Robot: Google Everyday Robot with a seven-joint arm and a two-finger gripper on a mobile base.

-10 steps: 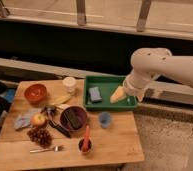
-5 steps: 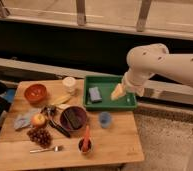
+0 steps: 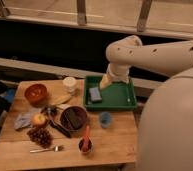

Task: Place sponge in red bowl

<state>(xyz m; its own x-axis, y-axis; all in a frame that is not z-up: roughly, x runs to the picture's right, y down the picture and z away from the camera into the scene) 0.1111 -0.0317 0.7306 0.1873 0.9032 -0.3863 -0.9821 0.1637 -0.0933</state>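
Observation:
The sponge (image 3: 95, 94) is a grey-blue block lying in the left part of the green tray (image 3: 119, 96). The red bowl (image 3: 36, 93) stands at the table's far left, apart from the tray. My gripper (image 3: 106, 82) hangs from the white arm (image 3: 140, 52) over the tray's back edge, just up and right of the sponge, not touching it.
On the wooden table (image 3: 110, 142): a white cup (image 3: 69, 84), a dark bowl (image 3: 73, 118), a small blue cup (image 3: 106, 119), an apple (image 3: 39, 119), grapes (image 3: 40, 136), a fork (image 3: 46, 149), a cup with a red utensil (image 3: 85, 144), a plastic bag (image 3: 24, 119). My white body (image 3: 172, 130) fills the right.
The arm and gripper have swung left over the tray, from its right side to near the sponge. The objects on the table have not moved.

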